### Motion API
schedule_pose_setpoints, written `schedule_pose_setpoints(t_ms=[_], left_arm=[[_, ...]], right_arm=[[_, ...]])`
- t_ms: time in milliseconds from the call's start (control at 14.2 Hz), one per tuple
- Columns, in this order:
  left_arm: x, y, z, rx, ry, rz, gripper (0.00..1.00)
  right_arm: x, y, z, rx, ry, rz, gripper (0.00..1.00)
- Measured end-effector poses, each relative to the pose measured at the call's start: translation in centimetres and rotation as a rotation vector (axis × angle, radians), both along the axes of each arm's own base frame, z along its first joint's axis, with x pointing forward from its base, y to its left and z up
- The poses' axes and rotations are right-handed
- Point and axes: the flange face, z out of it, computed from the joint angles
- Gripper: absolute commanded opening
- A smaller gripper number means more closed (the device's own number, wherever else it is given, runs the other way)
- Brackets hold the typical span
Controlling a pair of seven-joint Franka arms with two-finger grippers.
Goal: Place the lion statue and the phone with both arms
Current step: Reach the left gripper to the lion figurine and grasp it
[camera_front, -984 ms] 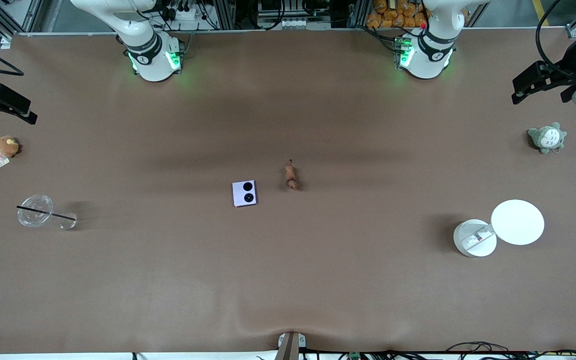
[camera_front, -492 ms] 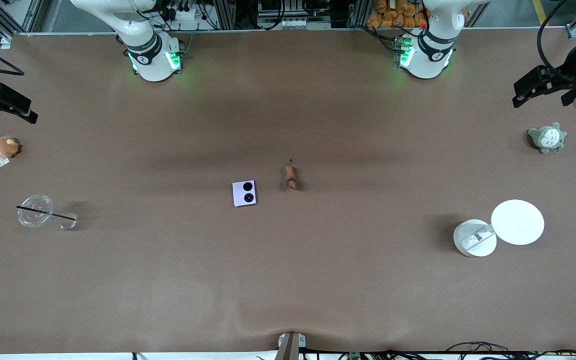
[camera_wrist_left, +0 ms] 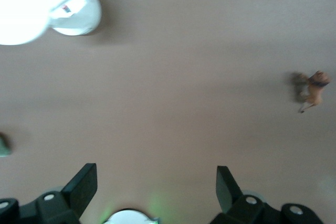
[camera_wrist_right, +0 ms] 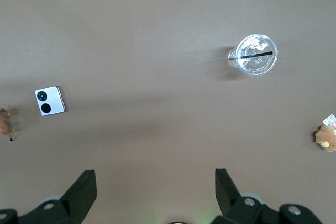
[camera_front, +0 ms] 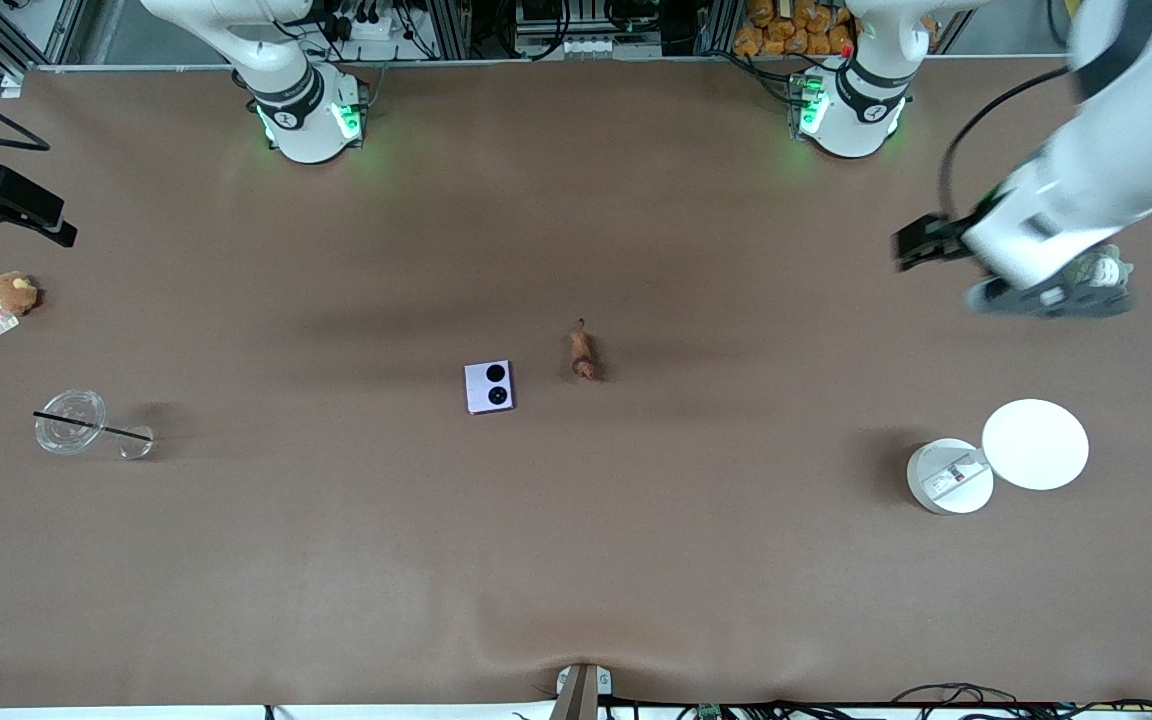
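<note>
Your biggest risk is the left arm (camera_front: 1086, 180), which reaches in over the left arm's end of the table (camera_front: 336, 560) with its body right above the grey-white plush toy (camera_front: 1106, 268); drop it too low there and you would knock the toy, or, swinging toward the front camera, the open white round container (camera_front: 948, 477) and its lid (camera_front: 1034, 444), which lie touching each other. The left claw (camera_wrist_left: 155, 184) has its fingers spread wide and holds nothing, and it hangs over bare table well apart from the lion statue (camera_front: 582, 352). That statue lies near the table's middle, and it is tiny and slim, so wide-open fingers coming down a little off line would likely tip or flick it rather than catch it. The phone (camera_front: 489, 386) lies flat just beside the statue, a little nearer the front camera and toward the right arm's end; being low and square, it may slide under the fingertips instead of lifting. The right claw (camera_wrist_right: 155, 184), also spread and empty, waits high at its own end, above the table near the clear plastic cup (camera_front: 70, 421) and the round brown plush toy (camera_front: 12, 292). Because statue and phone sit so close together, bringing both claws in at once risks a bump between them.
</note>
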Motion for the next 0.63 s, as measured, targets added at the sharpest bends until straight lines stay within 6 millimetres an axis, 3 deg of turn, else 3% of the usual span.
schedule_pose_setpoints(t_ms=[351,632], left_arm=[[0.4,-12.8,-6.8,-0.029,-0.012,0.158,1.0],[-1.0,-22.0,-12.8,0.022,-0.07,0.11,1.0]], right_arm=[[0.0,0.0,0.0,0.0,0.0,-0.001,1.0],[0.0,0.1,0.0,0.008,0.0,0.0,1.0]])
